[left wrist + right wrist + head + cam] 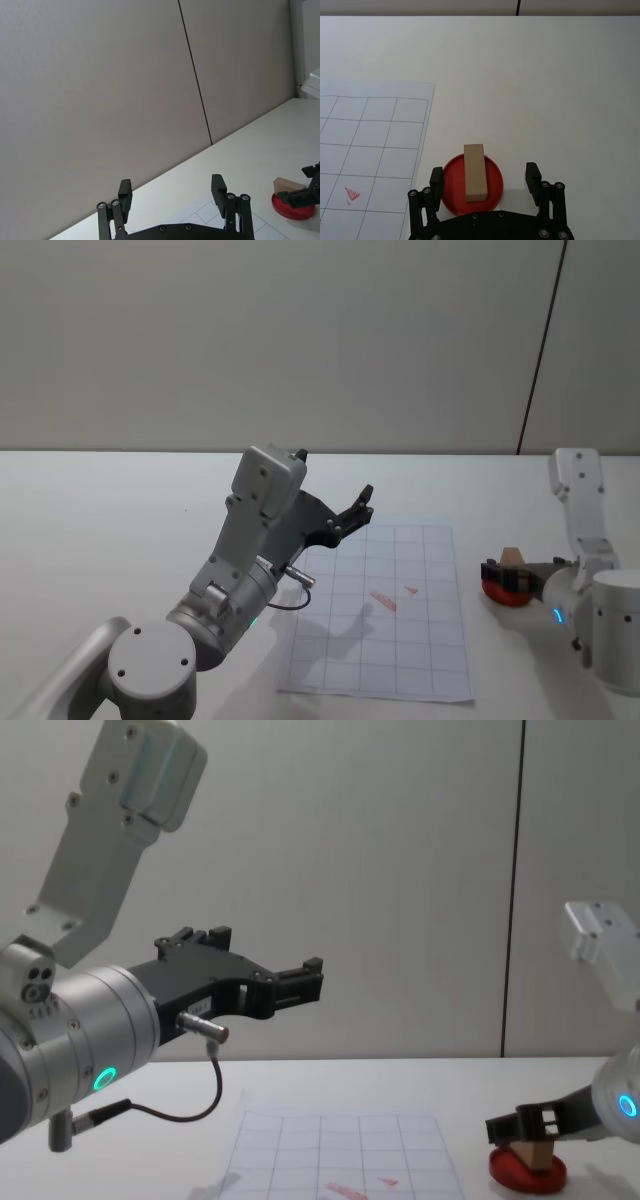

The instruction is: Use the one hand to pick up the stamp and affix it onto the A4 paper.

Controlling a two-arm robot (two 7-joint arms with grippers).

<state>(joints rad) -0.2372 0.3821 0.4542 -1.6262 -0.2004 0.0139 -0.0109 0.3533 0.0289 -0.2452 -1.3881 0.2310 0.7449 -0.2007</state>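
One white desk (100,500) carried everything. Paper (400,640) lay toward its front edge, right of centre. Left gripper (352,510) hung high over the paper's far left corner, fingers spread wide, holding nothing, apparently parked. Right gripper (484,176), much the nearer to the work, sat low toward the desk's right edge, just off the paper's right edge, fingers wide on either side of a red dish (451,184). Stamp (475,172) lay flat on the dish between those fingers, untouched. Its long axis ran along the gripper's reach, so the jaws faced its long sides, and closing looked enough to grip it. Red marks (383,600) showed on the paper, too small to read; no brand or label was legible
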